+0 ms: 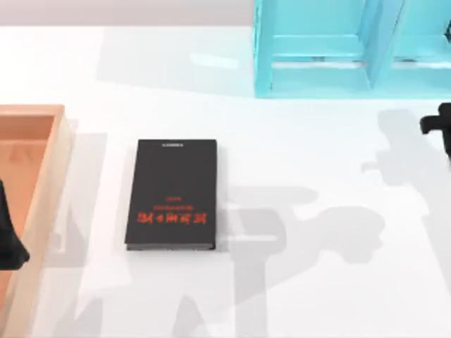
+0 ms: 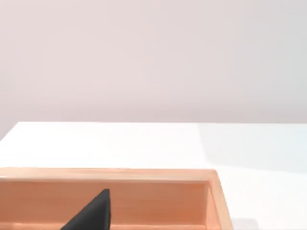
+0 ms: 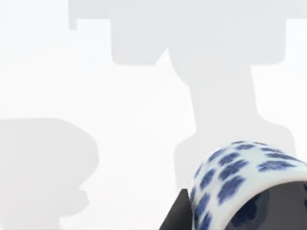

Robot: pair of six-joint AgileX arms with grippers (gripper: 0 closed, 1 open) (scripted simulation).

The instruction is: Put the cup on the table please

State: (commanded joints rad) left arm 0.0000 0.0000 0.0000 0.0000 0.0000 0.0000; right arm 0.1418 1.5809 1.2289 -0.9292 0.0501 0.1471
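Our right gripper (image 1: pixel 435 125) sits at the table's right edge, well to the right of the black book (image 1: pixel 173 193), and in the right wrist view one dark finger (image 3: pixel 176 213) lies against the cup (image 3: pixel 240 184). We judge the gripper to be closed on the cup, which looks carried above the table (image 1: pixel 317 282) rather than resting on it, though how far above we cannot tell.

To set it down well, we should pick bare tabletop to the right of the book, lower straight and slowly with the cup upright, and let go only once its base is flat on the surface. Releasing early could tip or roll something this narrow.

The cup is small and white, with blue flower-like blotches across its wall; its rim faces the wrist camera, showing a darker inside. No handle is visible.

Our left arm (image 1: pixel 10 239) is parked over the orange tray (image 1: pixel 42 141), to the left of the book; whether its fingers are apart or together we cannot tell.
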